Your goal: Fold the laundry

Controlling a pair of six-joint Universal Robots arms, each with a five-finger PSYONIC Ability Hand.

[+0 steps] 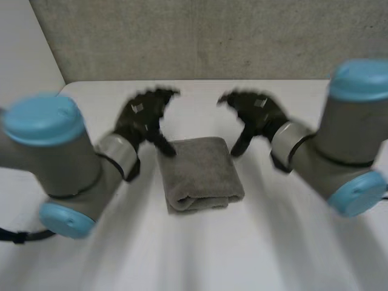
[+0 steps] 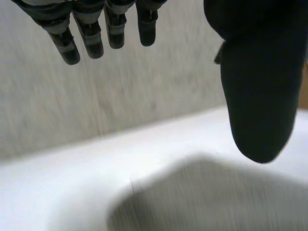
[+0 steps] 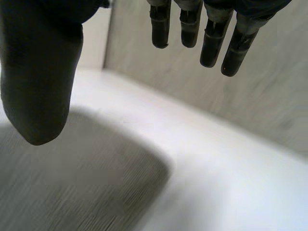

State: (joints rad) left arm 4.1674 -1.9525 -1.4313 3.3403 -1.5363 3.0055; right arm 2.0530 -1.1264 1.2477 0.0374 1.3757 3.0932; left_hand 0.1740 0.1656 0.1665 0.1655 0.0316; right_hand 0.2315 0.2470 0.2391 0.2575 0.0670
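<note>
Two black hands hang over the far end of one folded grey towel (image 1: 200, 173), which lies in the middle of the white table (image 1: 194, 260) between the arms. The towel is a thick, neat rectangle with its rounded fold at the near edge. The left hand (image 1: 142, 118) is just beside the towel's far left corner, thumb pointing down at that corner; it does not touch the cloth. The right hand (image 1: 257, 114) mirrors it at the far right corner, its thumb tip just off the towel's edge. In each wrist view the fingers (image 2: 91, 38) are straight and spread apart from the thumb (image 3: 41, 82), with nothing between them, and the grey cloth lies under the palm. A grey wall (image 1: 200, 36) stands behind the table
</note>
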